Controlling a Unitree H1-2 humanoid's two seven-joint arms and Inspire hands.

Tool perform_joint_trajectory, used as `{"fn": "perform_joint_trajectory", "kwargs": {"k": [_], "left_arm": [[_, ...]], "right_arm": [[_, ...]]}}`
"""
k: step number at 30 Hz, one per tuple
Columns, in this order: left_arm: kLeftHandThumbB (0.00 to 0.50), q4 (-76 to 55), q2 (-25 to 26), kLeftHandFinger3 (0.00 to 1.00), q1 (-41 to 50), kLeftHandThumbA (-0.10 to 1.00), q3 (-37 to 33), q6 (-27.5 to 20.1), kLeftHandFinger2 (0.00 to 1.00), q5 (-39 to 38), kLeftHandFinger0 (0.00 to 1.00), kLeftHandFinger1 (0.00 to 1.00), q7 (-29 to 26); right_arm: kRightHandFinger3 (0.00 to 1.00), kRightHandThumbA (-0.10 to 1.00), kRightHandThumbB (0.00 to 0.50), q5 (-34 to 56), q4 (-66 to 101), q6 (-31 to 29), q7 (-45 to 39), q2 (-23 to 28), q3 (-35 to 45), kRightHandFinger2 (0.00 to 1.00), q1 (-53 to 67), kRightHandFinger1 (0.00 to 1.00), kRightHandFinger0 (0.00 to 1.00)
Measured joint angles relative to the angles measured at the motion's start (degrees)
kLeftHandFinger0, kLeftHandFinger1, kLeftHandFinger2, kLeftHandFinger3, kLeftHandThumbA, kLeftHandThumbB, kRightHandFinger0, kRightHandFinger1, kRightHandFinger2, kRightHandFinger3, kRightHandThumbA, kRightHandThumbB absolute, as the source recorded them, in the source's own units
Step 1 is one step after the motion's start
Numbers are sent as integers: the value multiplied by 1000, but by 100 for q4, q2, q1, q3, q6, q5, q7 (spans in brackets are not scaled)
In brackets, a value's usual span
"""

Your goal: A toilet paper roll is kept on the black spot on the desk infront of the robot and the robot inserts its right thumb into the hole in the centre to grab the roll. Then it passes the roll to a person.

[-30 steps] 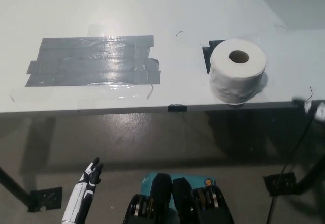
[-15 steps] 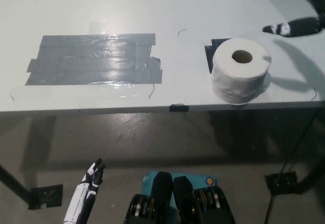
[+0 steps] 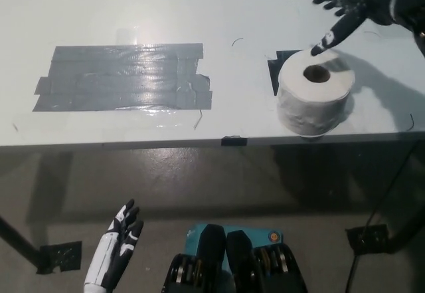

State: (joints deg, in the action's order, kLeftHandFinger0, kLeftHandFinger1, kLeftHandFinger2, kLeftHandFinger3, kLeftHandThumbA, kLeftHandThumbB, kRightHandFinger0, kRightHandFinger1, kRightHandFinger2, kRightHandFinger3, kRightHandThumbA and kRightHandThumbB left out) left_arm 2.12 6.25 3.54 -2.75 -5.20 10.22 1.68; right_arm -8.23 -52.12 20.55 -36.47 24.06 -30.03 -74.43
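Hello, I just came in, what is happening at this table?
The robot's black right hand is open above the desk, reaching toward a toilet paper roll that stands on a black spot near the front edge. It is not holding the roll. The white left hand is open in front of the desk.

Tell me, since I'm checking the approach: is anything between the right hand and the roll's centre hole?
Nothing visible. The right hand is open above the toilet paper roll, and its hole faces up, uncovered.
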Motion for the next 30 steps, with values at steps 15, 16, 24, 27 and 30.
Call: {"fn": "perform_joint_trajectory", "kwargs": {"k": [15,16,24,27,30], "left_arm": [[131,-22,0,1000,-31,876,-1,0,1000,6,1000,1000,2],[132,-22,-1,1000,-33,877,-1,0,1000,5,1000,1000,2],[122,-22,-1,1000,-39,885,0,-1,1000,5,1000,1000,2],[119,-20,0,1000,-43,894,0,-5,1000,6,1000,1000,1],[121,-20,0,1000,-65,895,0,-5,1000,8,1000,1000,1]], "right_arm": [[1000,1000,388,-661,-820,-133,-385,-373,-405,1000,-229,1000,1000],[1000,1000,400,-701,-850,-167,-385,-374,-426,1000,-233,1000,1000],[1000,1000,410,-968,-902,-231,-234,-377,-369,1000,-228,1000,1000],[1000,982,444,-978,-902,-207,-70,-382,-147,1000,-225,1000,1000],[1000,994,456,-977,-890,-135,69,-385,95,1000,-225,1000,1000]]}}
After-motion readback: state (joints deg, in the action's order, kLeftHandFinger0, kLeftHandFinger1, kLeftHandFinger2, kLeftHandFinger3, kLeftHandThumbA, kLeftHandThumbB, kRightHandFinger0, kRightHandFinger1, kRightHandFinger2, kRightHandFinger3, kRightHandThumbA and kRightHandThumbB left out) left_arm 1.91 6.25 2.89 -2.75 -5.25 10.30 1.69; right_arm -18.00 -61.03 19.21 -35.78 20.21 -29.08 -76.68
